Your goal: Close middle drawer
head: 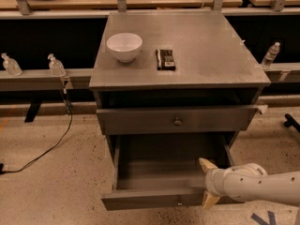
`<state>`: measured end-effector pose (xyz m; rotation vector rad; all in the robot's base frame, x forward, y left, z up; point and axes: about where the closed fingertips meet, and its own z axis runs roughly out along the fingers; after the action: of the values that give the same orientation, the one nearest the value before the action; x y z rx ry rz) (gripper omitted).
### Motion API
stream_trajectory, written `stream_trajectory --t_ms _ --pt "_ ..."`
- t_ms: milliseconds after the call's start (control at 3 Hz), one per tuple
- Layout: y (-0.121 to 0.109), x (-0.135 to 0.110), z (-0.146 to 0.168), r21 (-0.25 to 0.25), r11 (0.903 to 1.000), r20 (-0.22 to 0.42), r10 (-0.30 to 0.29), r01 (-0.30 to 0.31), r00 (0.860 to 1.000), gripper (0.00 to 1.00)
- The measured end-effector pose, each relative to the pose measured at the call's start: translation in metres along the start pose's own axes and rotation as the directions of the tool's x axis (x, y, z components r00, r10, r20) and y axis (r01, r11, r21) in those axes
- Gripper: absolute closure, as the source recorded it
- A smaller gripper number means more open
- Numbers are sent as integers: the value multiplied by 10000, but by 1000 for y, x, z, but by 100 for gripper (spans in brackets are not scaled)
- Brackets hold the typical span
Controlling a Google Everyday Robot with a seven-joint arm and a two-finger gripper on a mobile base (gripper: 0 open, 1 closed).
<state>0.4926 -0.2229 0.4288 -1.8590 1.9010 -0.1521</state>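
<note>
The grey cabinet [206, 46] stands in the middle of the camera view. Its middle drawer [159, 172] is pulled far out; it is a wide shallow grey box whose flat front [150, 201] has a small round knob [179, 203]. My gripper [207, 183] is at the right end of that front, on a white arm [253, 184] that comes in from the right. It is open. One tan fingertip [205, 165] is inside the drawer and the other is outside the front. The upper drawer [177, 120] stands slightly out. The lowest drawer is hidden.
A white bowl [124, 46] and a dark flat bar [166, 59] lie on the cabinet top. Clear bottles [55, 65] stand on a rail behind at left and right. A black cable [47, 149] runs over the speckled floor at left.
</note>
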Motion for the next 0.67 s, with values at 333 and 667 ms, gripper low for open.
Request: stream_trajectory --t_ms 333,667 --pt "-7 10 13 249 9997 69 64 -65 10000 9" --pt "-14 11 18 305 9995 104 118 -121 9999 17"
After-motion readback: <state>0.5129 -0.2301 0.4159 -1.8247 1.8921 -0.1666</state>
